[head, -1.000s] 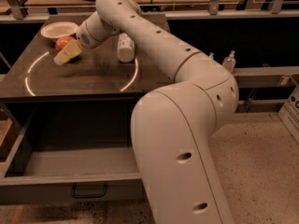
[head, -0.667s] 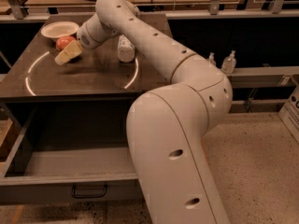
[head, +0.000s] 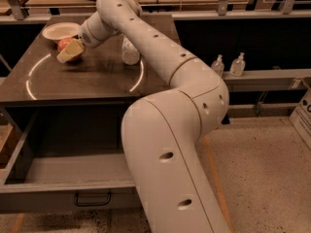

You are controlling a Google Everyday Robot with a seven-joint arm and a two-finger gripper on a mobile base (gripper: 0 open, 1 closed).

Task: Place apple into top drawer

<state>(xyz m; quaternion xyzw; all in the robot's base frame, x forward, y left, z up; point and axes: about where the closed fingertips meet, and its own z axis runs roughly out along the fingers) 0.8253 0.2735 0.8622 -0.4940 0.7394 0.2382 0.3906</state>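
Observation:
The red apple [head: 63,43] sits on the dark tabletop [head: 92,76] at the back left, just in front of a white bowl [head: 60,31]. My gripper [head: 70,51] is right at the apple, reaching down from the right and covering its front right side. The top drawer [head: 53,200] is pulled open below the table's front edge, its dark handle [head: 92,198] facing the camera, and the part of its inside that shows holds nothing. My arm's large white body hides the drawer's right part.
A white cylindrical bottle [head: 130,52] lies on the table right of the gripper, partly behind my arm. Two clear pump bottles [head: 227,64] stand on a low ledge to the right. A shelf with clutter runs along the back.
The gripper stays at the apple in about the same spot. The arm's lower body has shifted slightly.

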